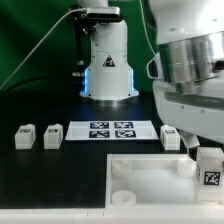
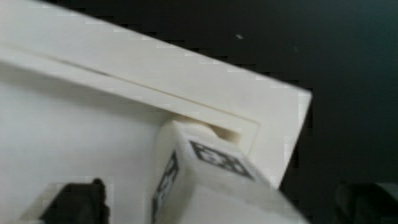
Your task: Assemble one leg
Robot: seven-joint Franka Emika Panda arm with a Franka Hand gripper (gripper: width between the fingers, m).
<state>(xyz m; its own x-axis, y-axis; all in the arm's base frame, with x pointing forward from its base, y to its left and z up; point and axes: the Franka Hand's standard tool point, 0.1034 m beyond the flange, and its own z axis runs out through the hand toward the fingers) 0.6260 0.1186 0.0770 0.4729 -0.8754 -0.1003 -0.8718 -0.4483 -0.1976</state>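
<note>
Arm: I see bulky, rounded shells in glossy white, with a darker grey seam where two sections meet.

Base column: it is white and tapers upward, and I make out dark trim at the joint on top. On its front I note a black triangular sticker, but the symbol is too small for me to read. A blue light glows around the column's foot.

A thin white cable arcs in from the exterior view's left toward the column's upper part.

Wrist view: I get the fingers only as black, blurred shapes.
</note>
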